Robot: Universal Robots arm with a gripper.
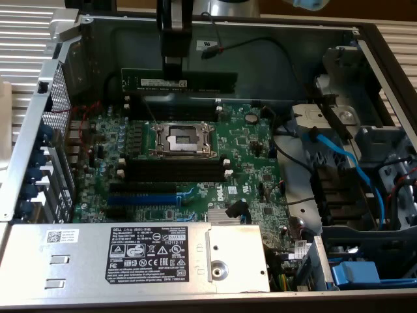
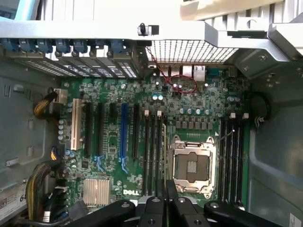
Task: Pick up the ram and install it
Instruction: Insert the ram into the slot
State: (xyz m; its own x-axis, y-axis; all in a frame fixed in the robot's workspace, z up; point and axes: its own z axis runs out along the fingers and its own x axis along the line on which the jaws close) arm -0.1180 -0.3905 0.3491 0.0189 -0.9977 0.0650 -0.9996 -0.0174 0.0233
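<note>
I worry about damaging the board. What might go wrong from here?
The ram, clamped in the gripper, hangs above the black slots; coming down crooked, it could jam. The open processor socket lies right beside those slots, so a slip might hit it.

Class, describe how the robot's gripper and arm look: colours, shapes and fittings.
The gripper is black and boxy, narrowing to two slim, flat fingers. Black linkage bars with round pivot pins flank them in the wrist view. Above it, a rounded silvery arm section is visible.
</note>
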